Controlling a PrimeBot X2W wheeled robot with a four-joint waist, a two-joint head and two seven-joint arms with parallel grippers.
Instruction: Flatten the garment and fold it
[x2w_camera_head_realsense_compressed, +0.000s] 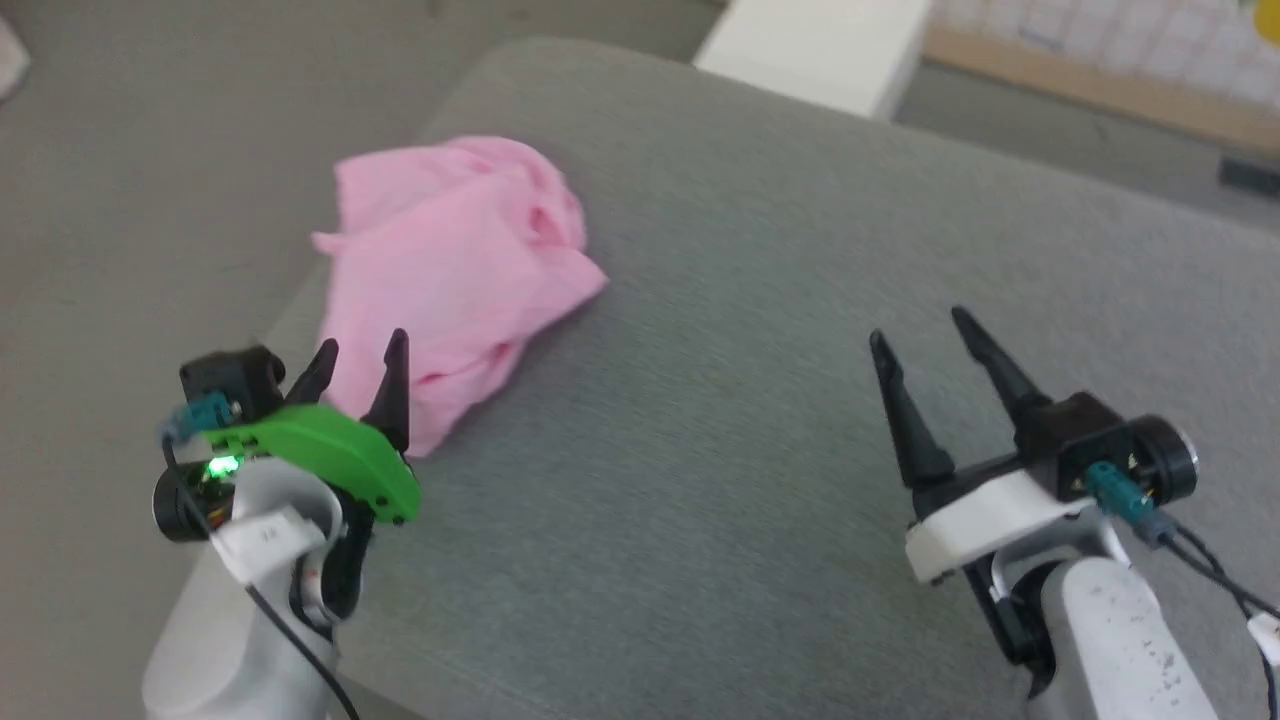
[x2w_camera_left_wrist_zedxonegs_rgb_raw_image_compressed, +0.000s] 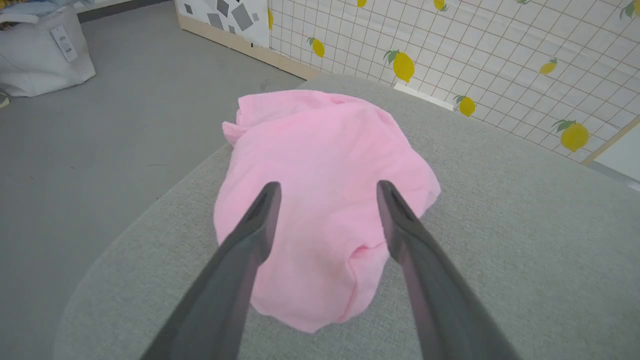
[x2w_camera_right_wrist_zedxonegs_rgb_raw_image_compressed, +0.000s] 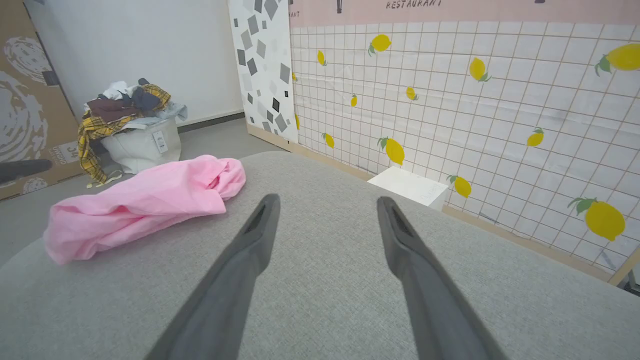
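- The garment (x2w_camera_head_realsense_compressed: 455, 280) lay as a crumpled pink heap on the grey fabric-covered worktop (x2w_camera_head_realsense_compressed: 760, 330), close to the worktop's rounded left edge. Its layers were bunched over one another and no part was spread flat. No waistband or tag could be made out.
- The left gripper (x2w_camera_head_realsense_compressed: 363, 342) hovered at the garment's near end, fingers apart and empty. In the left wrist view the two fingers framed the middle of the heap, but whether they touched the cloth could not be told.
- The right gripper (x2w_camera_head_realsense_compressed: 920, 325) stood well apart from the garment, off to its right over bare worktop. Its fingers were likewise spread wide and held nothing.
- Judged from this, flattening had not begun and folding was further off. The step in hand looked like the approach for a first grasp.
- The next move would probably call for the left fingers to come down on an edge or corner of the garment rather than its bulk, since such thin, soft cloth would likely lift in several layers at once.
- The right gripper would need to cross toward the garment and take a second point, so the cloth could be drawn open between the two.
- With the garment so near the worktop's edge, spreading it toward the bare area on its right seemed safer than pulling it leftward.
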